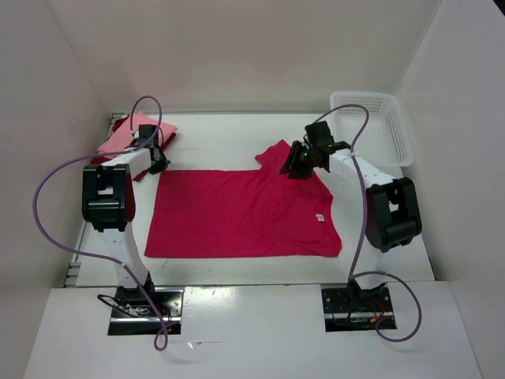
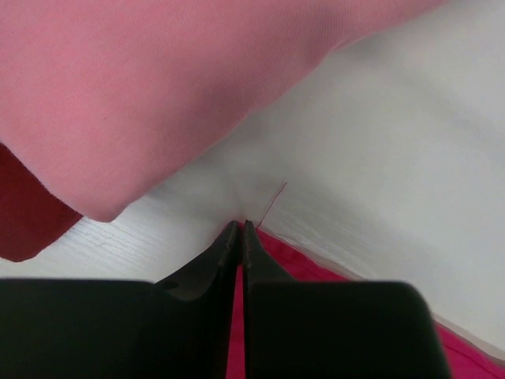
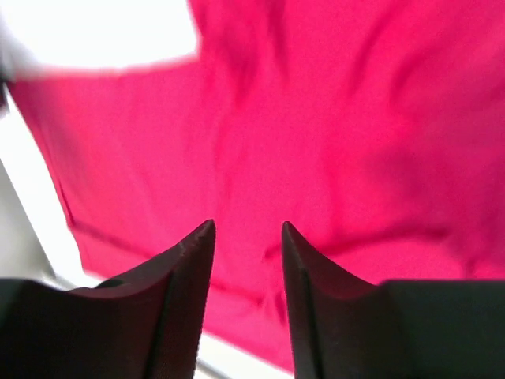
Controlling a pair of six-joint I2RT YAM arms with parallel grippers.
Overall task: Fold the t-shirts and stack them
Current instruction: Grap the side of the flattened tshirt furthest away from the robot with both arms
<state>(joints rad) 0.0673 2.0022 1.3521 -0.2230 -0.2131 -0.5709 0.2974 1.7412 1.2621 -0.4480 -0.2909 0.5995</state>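
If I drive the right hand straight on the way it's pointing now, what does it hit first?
The crimson t-shirt: its cloth fills the wrist view just beyond the open fingers of the right hand. The picture is blurred, so I cannot tell how near it is.

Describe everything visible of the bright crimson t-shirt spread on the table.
The crimson t-shirt is soft, thin-looking cloth, bright crimson-magenta, spread nearly flat on the white table between the arms, with light wrinkles. One short sleeve sticks out at its far right corner, and a small white label shows near the right edge. The left gripper is closed at its far left edge, apparently pinching it. The right gripper hangs open over the cloth near the sleeve.
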